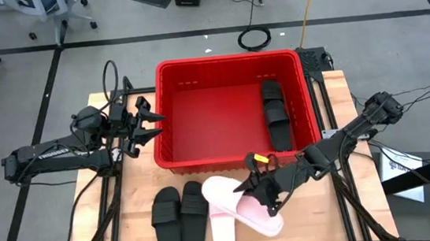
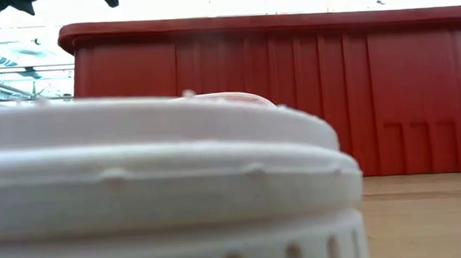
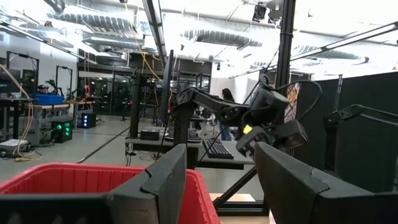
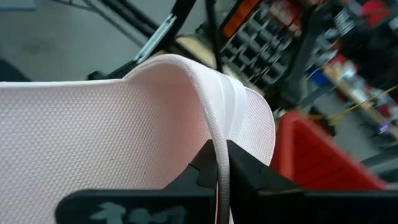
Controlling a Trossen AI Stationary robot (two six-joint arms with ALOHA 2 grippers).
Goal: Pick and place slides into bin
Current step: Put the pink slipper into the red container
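Note:
The red bin stands at the table's far middle, with one black slide lying inside along its right wall. Two black slides lie side by side on the table near the front. An upright pale pink slide lies beside them, its sole filling the low view. My right gripper is shut on a second pink slide, which lies slanted against the first. My left gripper hangs open and empty by the bin's left wall. My right gripper pinches the edge of the pink slide's wide strap between its two fingers, one finger on each face of the strap. The fingers come from the table's right, slanting down. The slide lies tilted across the other pink slide; whether it is clear of the table I cannot tell.
The bin's red wall rises behind the near slide in the low view. The bin's rim shows below my left fingers, with my right arm farther off. Bare wood lies at the front right.

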